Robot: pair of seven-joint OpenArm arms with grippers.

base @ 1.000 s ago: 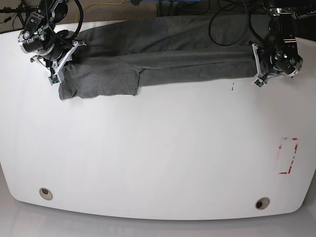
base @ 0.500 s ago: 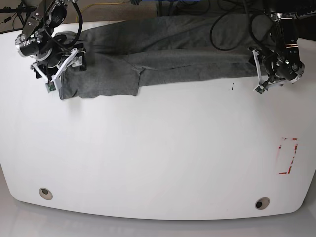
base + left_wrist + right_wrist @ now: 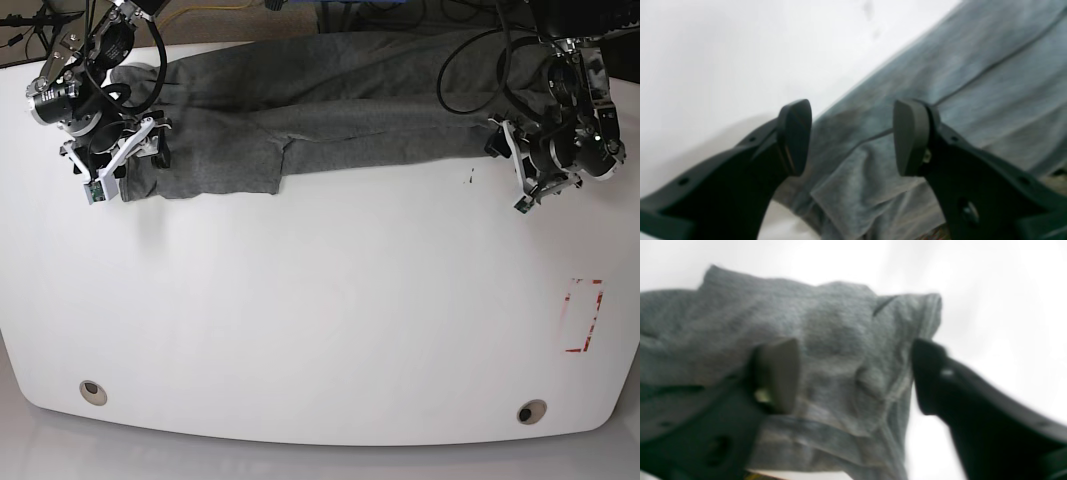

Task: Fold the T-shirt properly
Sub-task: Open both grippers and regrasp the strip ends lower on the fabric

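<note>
The T-shirt point(image 3: 330, 110) lies as a long grey band across the far part of the white tabletop point(image 3: 320, 310), running from the view's left edge region to the right, with its far portion reaching the back edge. A folded flap with a sleeve end occupies the band's left part, ending at a stepped corner near the middle. The right pincer point(image 3: 125, 160) stands at the garment's left end in the base view; its jaws are spread apart and hold nothing. In the right wrist view, the right pincer point(image 3: 853, 376) straddles a bunched corner of the T-shirt point(image 3: 826, 350), with a hemmed edge lying between the two fingers; whether either finger touches the cloth cannot be determined, as the view is blurred. The left pincer point(image 3: 515, 165) stands at the garment's right end, also with jaws apart and empty. In the left wrist view, the left pincer point(image 3: 853, 136) is positioned over the T-shirt point(image 3: 940, 83), whose layered edge and a seam line run between the fingers, with bare tabletop point(image 3: 723, 50) beside one finger.
</note>
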